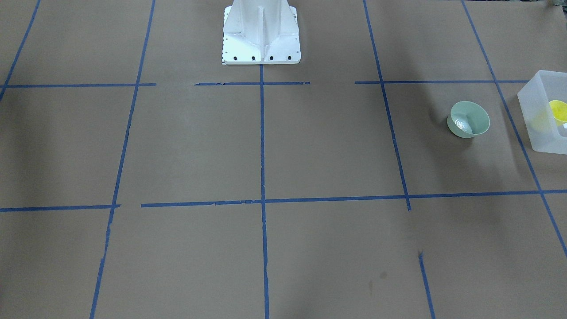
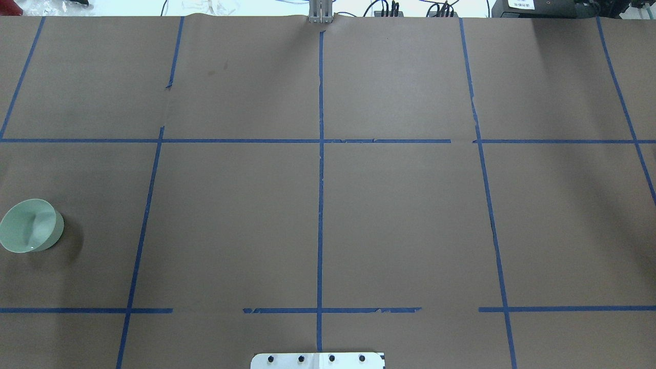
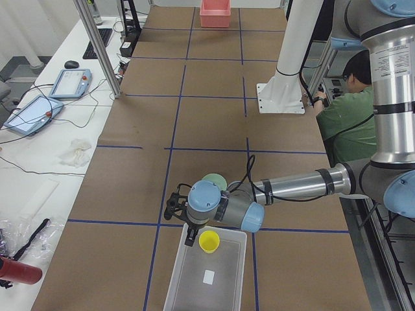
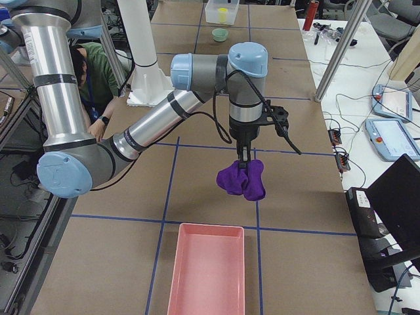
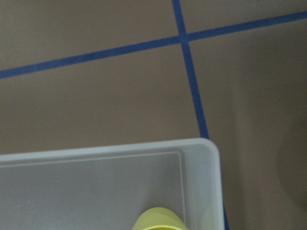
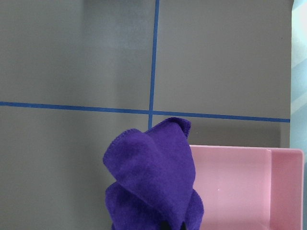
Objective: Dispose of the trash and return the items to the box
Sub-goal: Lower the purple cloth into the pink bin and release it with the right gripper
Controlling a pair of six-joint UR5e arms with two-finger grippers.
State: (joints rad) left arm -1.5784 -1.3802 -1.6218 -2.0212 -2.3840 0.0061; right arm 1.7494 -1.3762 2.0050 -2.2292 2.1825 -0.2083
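Note:
The yellow cup (image 3: 209, 241) stands inside the frosted box (image 3: 224, 285), near its end wall; it also shows in the left wrist view (image 5: 160, 220) and the front view (image 1: 559, 110). The mint-green bowl (image 1: 468, 119) sits upright on the table beside the box (image 1: 538, 128), with nothing in it. My left gripper (image 3: 190, 234) hangs over the box's end next to the cup; I cannot tell whether it is open or shut. My right gripper (image 4: 244, 161) is shut on a purple cloth (image 4: 243, 181) and holds it in the air just short of the pink bin (image 4: 207, 269).
The pink bin (image 6: 240, 187) is empty and lies at the table's end on my right. The robot's white base (image 1: 261, 35) stands mid-table at the near edge. A person (image 3: 347, 103) sits behind the robot. Tablets and cables lie off the table's far side.

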